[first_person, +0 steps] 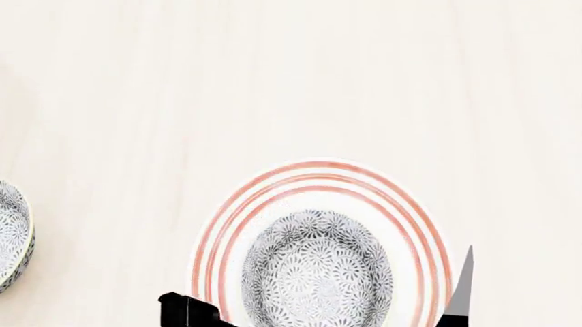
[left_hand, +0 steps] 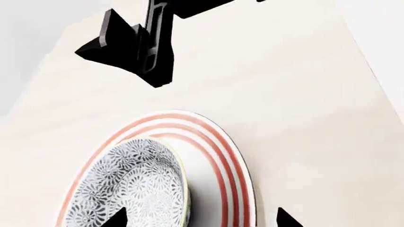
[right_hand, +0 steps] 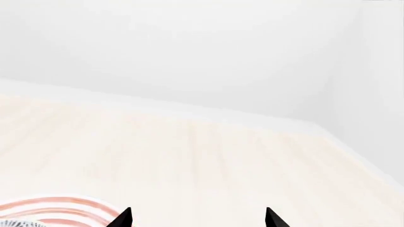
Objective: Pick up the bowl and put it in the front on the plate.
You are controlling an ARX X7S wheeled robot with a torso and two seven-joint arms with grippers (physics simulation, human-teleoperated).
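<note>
Two patterned bowls show in the head view: a second bowl (first_person: 11,231) at the far left edge of the table (first_person: 291,82), and the bowl (first_person: 317,269) sitting inside the plate (first_person: 427,225). No writing is readable. The left gripper (left_hand: 198,220) spreads open, fingertips either side of the bowl's rim, holding nothing. The right gripper (right_hand: 198,218) is released too, beside the plate.

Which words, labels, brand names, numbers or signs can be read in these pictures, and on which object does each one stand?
None: no view shows any readable text.
The bowl carries only a grey-blue flower pattern.
The plate carries only three thin red rings.
The second bowl, cut by the head view's left edge, shows the same pattern, no writing.
The wooden table and black gripper parts are unmarked.
</note>
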